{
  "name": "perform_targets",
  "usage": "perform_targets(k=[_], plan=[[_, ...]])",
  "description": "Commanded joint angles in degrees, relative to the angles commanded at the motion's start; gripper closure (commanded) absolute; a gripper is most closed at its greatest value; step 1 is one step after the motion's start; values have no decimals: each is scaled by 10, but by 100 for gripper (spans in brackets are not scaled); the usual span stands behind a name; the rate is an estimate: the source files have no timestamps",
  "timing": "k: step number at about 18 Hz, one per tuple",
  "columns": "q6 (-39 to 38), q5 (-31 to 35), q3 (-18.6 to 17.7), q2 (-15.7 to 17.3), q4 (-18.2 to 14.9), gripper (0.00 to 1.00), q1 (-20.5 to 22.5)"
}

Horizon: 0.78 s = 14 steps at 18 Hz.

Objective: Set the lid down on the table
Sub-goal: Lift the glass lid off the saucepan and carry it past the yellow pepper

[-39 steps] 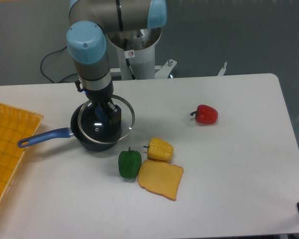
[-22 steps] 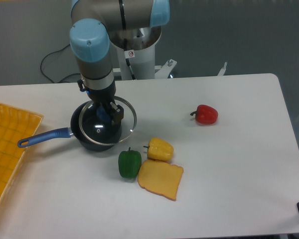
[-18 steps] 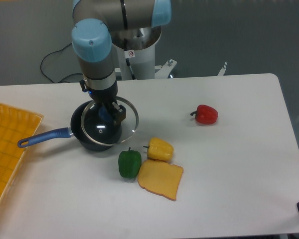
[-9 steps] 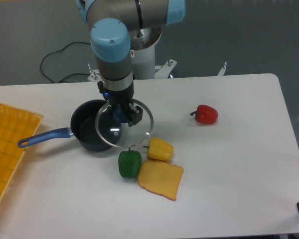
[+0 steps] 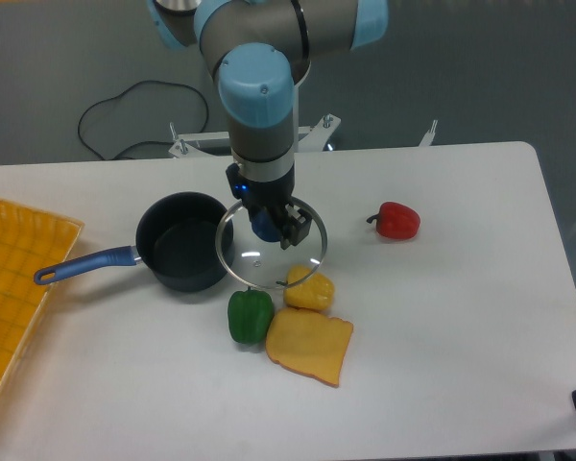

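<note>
Carrying looks to be the step in hand: the gripper [image 5: 276,229] is pinched on the dark knob of the lid [image 5: 271,248], which hangs in the air clear of the saucepan [image 5: 183,254], its near rim overlapping the yellow pepper [image 5: 310,289] in this view (whether it touches cannot be told). By my reading, the next move calls for bare white table [image 5: 442,317] to set it on, away from the green pepper [image 5: 249,315], the slice of bread [image 5: 309,345] and the red pepper [image 5: 397,221], then a level descent before the fingers let go
</note>
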Motion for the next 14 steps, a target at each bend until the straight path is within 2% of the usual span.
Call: perform_targets(k=[5, 10, 14], plan=[[19, 1, 4, -11, 12, 56, 40], [16, 25, 13, -33, 12, 56, 57], [12, 26, 11, -37, 17, 56, 85]])
